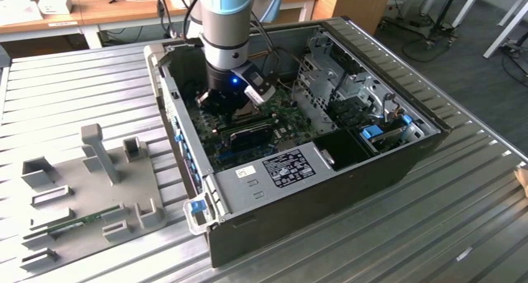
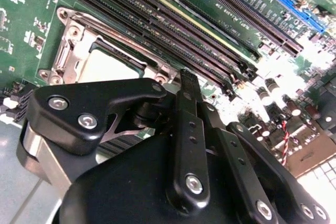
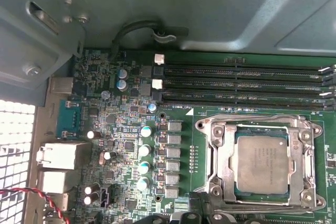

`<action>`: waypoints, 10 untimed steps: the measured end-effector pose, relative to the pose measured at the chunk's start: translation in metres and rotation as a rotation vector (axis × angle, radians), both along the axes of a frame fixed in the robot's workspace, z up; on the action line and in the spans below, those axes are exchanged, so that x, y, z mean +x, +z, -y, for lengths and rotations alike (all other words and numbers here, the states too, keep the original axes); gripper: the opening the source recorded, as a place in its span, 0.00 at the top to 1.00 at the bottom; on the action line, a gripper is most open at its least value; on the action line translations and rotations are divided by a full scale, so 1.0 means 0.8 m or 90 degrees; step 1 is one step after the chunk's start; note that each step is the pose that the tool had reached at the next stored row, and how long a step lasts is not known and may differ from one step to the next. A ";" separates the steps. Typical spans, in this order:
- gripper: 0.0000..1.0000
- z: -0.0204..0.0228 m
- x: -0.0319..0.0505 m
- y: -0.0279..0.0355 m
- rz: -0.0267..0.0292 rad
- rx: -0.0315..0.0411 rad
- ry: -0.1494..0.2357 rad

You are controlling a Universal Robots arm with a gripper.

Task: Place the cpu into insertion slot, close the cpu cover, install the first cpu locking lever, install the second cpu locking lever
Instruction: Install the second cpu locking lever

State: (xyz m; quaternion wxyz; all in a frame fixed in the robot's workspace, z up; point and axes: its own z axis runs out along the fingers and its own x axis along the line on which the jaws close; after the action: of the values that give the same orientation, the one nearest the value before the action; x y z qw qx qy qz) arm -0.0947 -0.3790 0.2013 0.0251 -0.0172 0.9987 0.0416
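Beside the tool (image 2: 184, 85), cpu (image 3: 261, 162) seated.

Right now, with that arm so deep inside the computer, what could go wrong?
The cpu lies in the insertion slot, so any knock could shift it before it is clamped. The gripper hovers close above the long memory slots and might scrape them. The computer case's walls leave the arm little room.

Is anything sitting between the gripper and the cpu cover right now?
Nothing visible does. The cpu already lies in the insertion slot with the cpu cover down around it, and the gripper hangs just beside the socket, close to the memory slots.
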 end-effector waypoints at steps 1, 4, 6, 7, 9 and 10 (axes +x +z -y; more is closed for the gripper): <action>0.90 0.0000 0.000 0.0011 0.0001 0.0001 0.000; 0.90 0.0000 0.000 0.0053 0.0001 0.0000 0.000; 0.90 0.0000 0.000 0.0086 0.0000 0.0000 0.000; 0.90 0.0000 0.000 0.0105 0.0000 0.0000 0.000; 0.90 0.0000 0.000 0.0140 0.0000 0.0000 0.000; 0.90 0.0000 0.000 0.0153 0.0000 0.0000 0.000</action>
State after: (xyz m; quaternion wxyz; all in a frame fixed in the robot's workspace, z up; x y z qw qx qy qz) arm -0.0947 -0.3790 0.2135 0.0251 -0.0172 0.9987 0.0416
